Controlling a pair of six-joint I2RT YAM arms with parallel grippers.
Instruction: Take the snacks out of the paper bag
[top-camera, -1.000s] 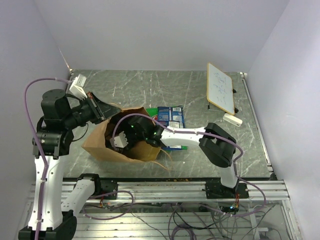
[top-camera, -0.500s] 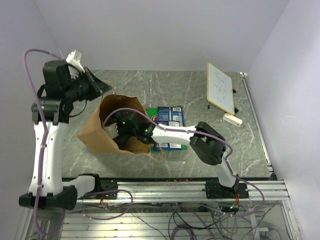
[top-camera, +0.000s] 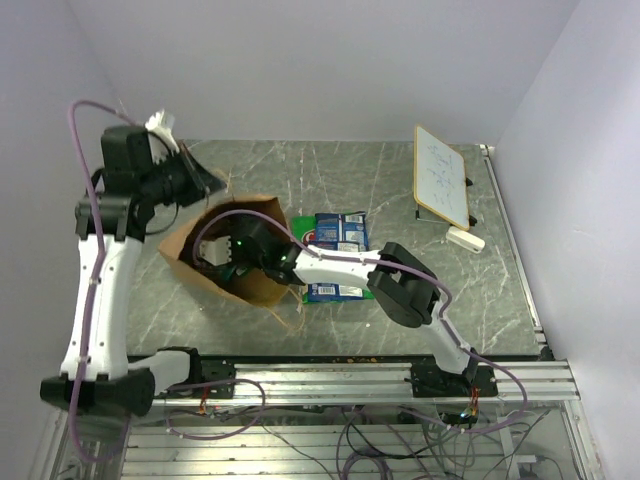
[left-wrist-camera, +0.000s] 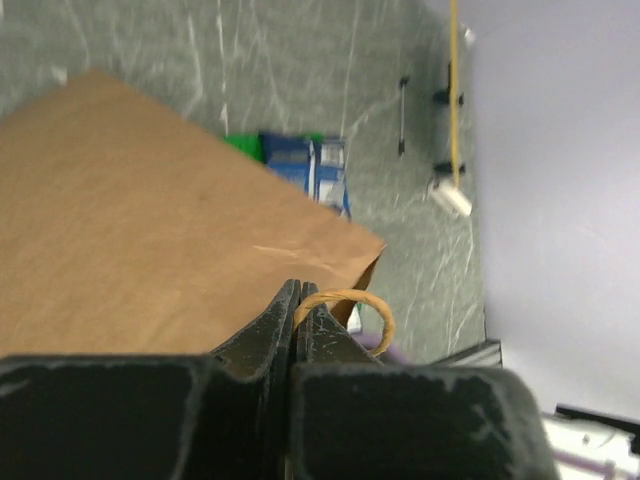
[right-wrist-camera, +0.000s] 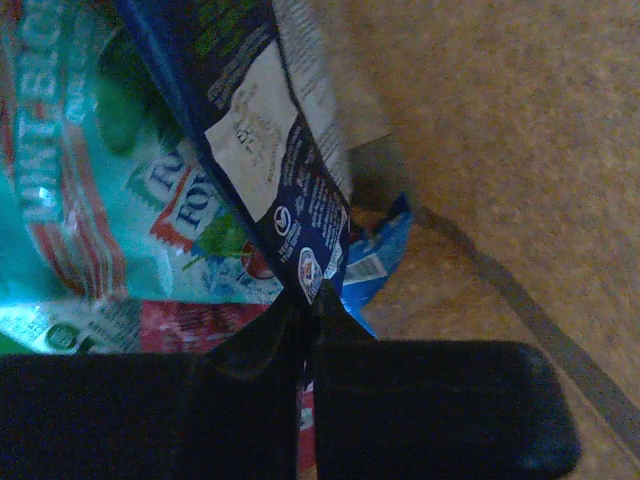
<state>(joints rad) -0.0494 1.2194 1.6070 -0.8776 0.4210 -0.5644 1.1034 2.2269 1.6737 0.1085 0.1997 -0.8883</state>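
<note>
The brown paper bag (top-camera: 255, 290) lies tilted on the table with its mouth lifted toward the left. My left gripper (left-wrist-camera: 297, 300) is shut on the bag's thin looped handle (left-wrist-camera: 375, 308) and holds it up above the bag's side (left-wrist-camera: 140, 230). My right arm reaches into the bag's mouth (top-camera: 215, 255). Inside, my right gripper (right-wrist-camera: 310, 295) is shut on the lower edge of a dark blue snack packet (right-wrist-camera: 265, 150). A teal packet (right-wrist-camera: 80, 180) and a red one (right-wrist-camera: 190, 325) lie beside it. More blue snacks (top-camera: 340, 232) and a green one (top-camera: 303, 222) lie on the table right of the bag.
A white framed board (top-camera: 441, 175) stands at the back right, with a small white block (top-camera: 464, 239) in front of it. The right arm's elbow (top-camera: 400, 285) hangs over the table's middle. Walls close in on the left, back and right.
The left arm has moved back and pulled the bag's handle back. The right arm has moved toward the back inside the bag, and its gripper has shut on the blue packet.
</note>
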